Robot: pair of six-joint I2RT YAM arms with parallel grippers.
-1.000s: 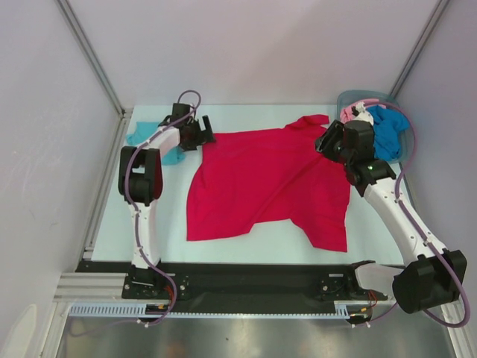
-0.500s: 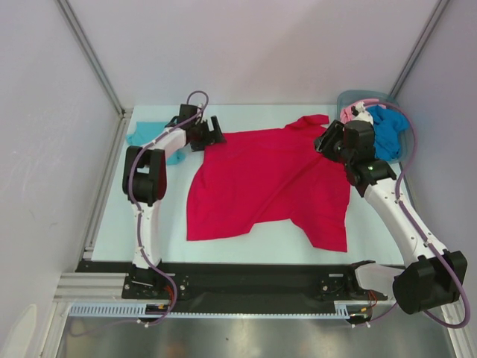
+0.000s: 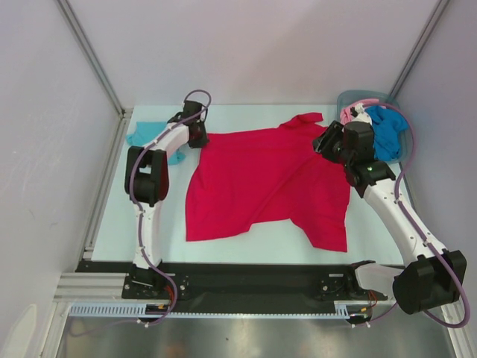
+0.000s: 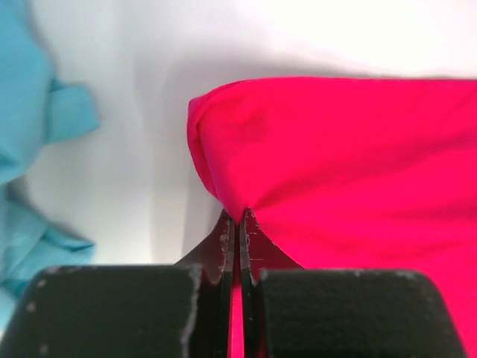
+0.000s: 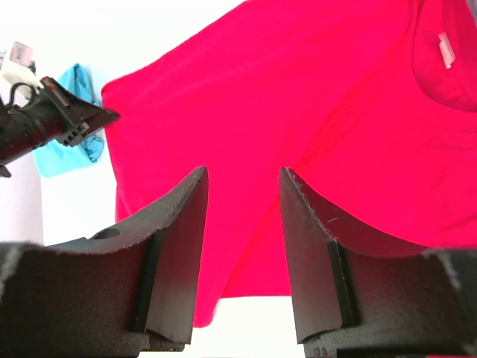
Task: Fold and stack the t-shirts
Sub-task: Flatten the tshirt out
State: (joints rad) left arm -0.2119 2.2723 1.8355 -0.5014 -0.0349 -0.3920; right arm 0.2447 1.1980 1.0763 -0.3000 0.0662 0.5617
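A bright red t-shirt (image 3: 268, 179) lies spread flat across the middle of the table. My left gripper (image 3: 200, 134) is at its far left corner, shut on a pinch of the red cloth (image 4: 358, 164); the fabric runs between the closed fingers (image 4: 238, 220). My right gripper (image 3: 322, 142) hovers open above the shirt's far right part, near the collar, with only red cloth (image 5: 298, 97) seen below its fingers (image 5: 242, 173). A light teal t-shirt (image 3: 141, 136) lies crumpled at the far left, beside the left gripper (image 4: 30, 89).
A grey bin (image 3: 365, 97) stands at the far right corner with a pink shirt (image 3: 349, 113) and a deeper blue shirt (image 3: 387, 134) heaped in it. Metal frame posts rise at both back corners. White walls close in on the table.
My left gripper stayed at the red shirt's far left corner and shut on it, from wide open. The right gripper has barely moved.
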